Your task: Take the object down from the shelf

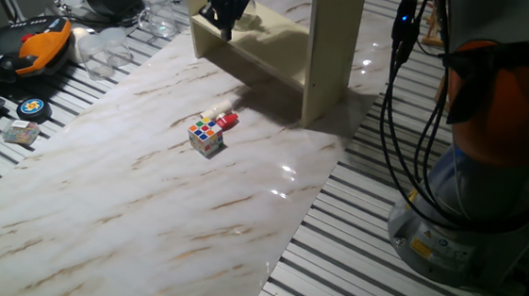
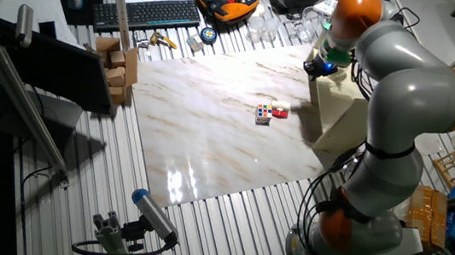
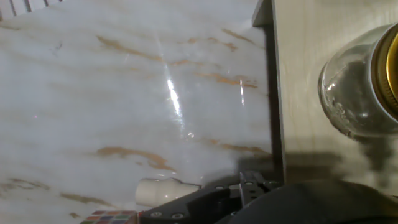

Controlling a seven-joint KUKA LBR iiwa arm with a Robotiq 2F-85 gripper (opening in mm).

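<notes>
Peeking from the hand view, only it shows a glass jar (image 3: 357,87) at 3 o'clock on the shelf (image 3: 311,74); the gripper (image 1: 226,13) opening can't be made out.

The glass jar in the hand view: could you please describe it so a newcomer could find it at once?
Start at the cream shelf standing on the marble table. On its board lies a clear glass jar with a gold lid, the only transparent thing there.
</notes>
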